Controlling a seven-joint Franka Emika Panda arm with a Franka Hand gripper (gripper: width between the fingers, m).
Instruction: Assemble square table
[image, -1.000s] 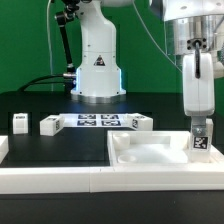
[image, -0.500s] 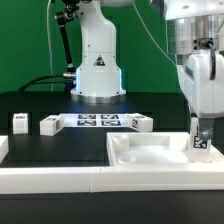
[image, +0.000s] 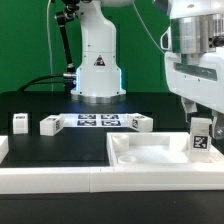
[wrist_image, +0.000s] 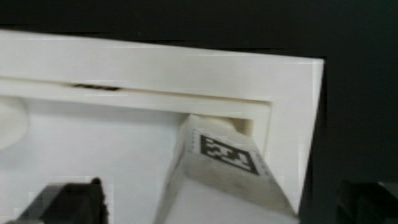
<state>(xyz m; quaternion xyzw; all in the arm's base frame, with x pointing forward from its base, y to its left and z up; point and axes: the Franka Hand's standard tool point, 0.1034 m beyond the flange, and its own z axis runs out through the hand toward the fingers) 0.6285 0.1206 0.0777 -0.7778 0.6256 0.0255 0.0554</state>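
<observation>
Tabletop (image: 60, 142) black, green wall (image: 25, 40) behind. Saw square table slab (image: 150, 152) lower right, leg (image: 201, 137) upright in its right corner; gripper (image: 200, 108) above, spread wide, empty, cropped upper right. Wrist view blurred.

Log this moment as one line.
tool open above leg | leg standing in slab corner | other legs loose, off slab

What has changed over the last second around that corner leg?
The gripper let go of the leg standing in the tabletop's corner; its fingers now hang open above it. The leg stayed put, as did the tabletop and the three loose legs beside the marker board.
</observation>
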